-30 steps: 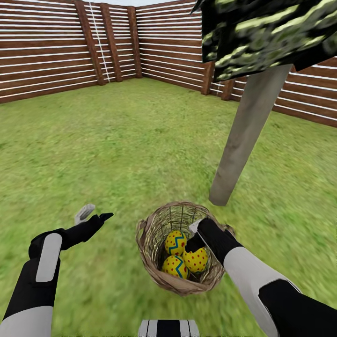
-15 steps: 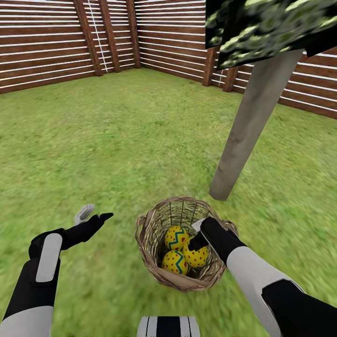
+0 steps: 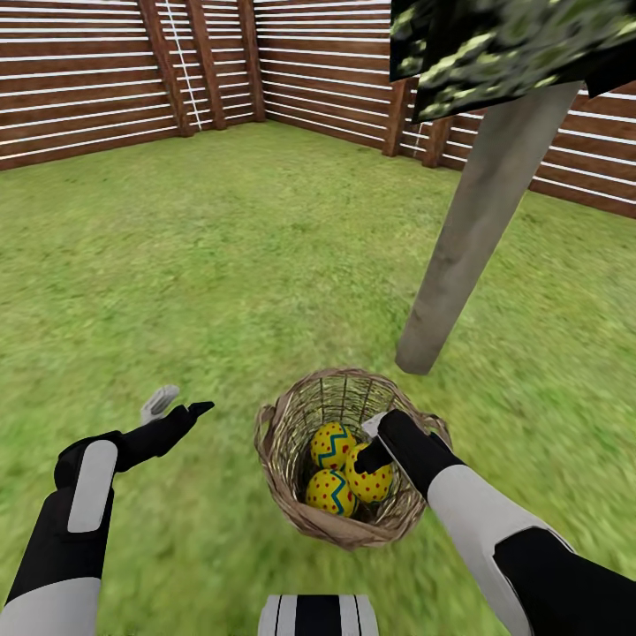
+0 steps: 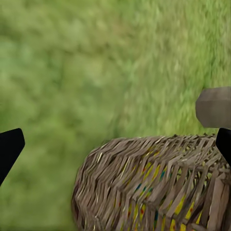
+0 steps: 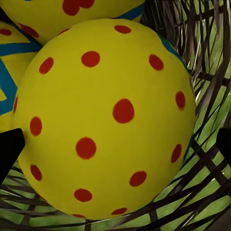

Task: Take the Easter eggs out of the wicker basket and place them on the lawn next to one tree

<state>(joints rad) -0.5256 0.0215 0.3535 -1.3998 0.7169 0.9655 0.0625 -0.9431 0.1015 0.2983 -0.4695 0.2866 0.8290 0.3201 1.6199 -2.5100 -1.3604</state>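
Head view is showing the right end effector (image 3: 369, 452) reaching into the wicker basket (image 3: 291, 495) beside the tree (image 3: 468, 238), fingers spread around one Easter egg (image 5: 103, 118); left end effector (image 3: 177, 405) is hovering released over the lawn (image 3: 221, 256).

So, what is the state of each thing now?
Wicker basket: upright on the lawn, holding three eggs.
Easter eggs: all inside the basket.
Right gripper: open, inside the basket, fingers either side of one egg.
Left gripper: open, empty, above grass.
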